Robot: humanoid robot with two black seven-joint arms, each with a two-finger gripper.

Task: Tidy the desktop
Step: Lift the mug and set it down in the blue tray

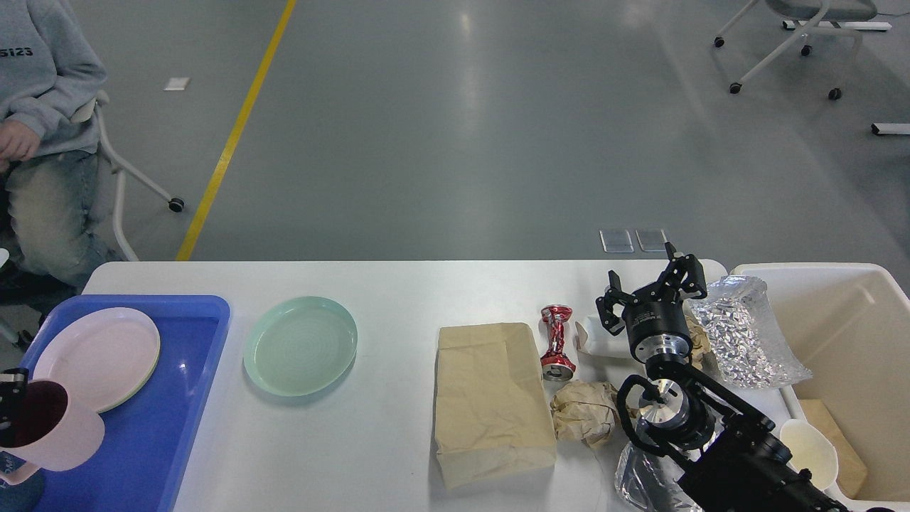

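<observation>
The white desktop (398, 291) carries a mint green plate (301, 345), a flat brown paper bag (493, 398), a crushed red can (558, 341), a crumpled brown paper ball (584, 414) and a white container (598, 340). At the far left edge only a black bit of my left gripper (6, 404) shows, on the rim of a pink mug (53, 427) tilted over the blue tray (170, 398). My right gripper (648, 281) stands open above the white container, empty, beside a silver foil bag (743, 334).
A pale pink plate (96, 355) lies in the blue tray. The beige bin (853, 313) at the right holds a white bowl (810, 444) and brown paper. Clear plastic wrap (640, 483) lies under my right arm. A seated person (43, 107) is beyond the far left corner.
</observation>
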